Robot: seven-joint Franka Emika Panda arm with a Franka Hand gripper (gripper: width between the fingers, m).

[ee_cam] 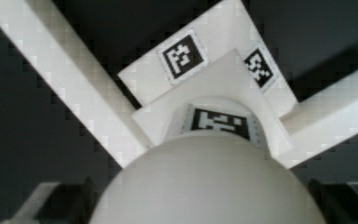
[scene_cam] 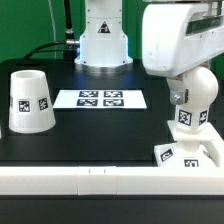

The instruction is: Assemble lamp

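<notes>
To the exterior view's right of the marker board (scene_cam: 100, 98), and nearer the camera than it, the square stepped base (scene_cam: 190, 153) sits on the black table (scene_cam: 120, 135), with tags on its top and side. Directly over that base the bulb (scene_cam: 188, 115) stands upright, round head uppermost, one tag on its stem facing the camera. Whether the stem is seated in the base or only meets it cannot be determined.

The gripper (scene_cam: 186, 95) sits at the bulb's head, beneath the bulky white arm (scene_cam: 180, 40). On the wrist view the head fills the foreground between two dark fingers (ee_cam: 39, 200) (both blurred, at the frame's edge). Whether they press on the bulb or stand off it cannot be told.

To the exterior view's left of the marker board, close beside its end, the tapered shade (scene_cam: 30, 100) stands narrow end up, two tags visible. Beyond the marker board rises the arm's pedestal (scene_cam: 103, 40). On the camera's side of the marker board, a white rail (scene_cam: 90, 180) runs along the table edge.
</notes>
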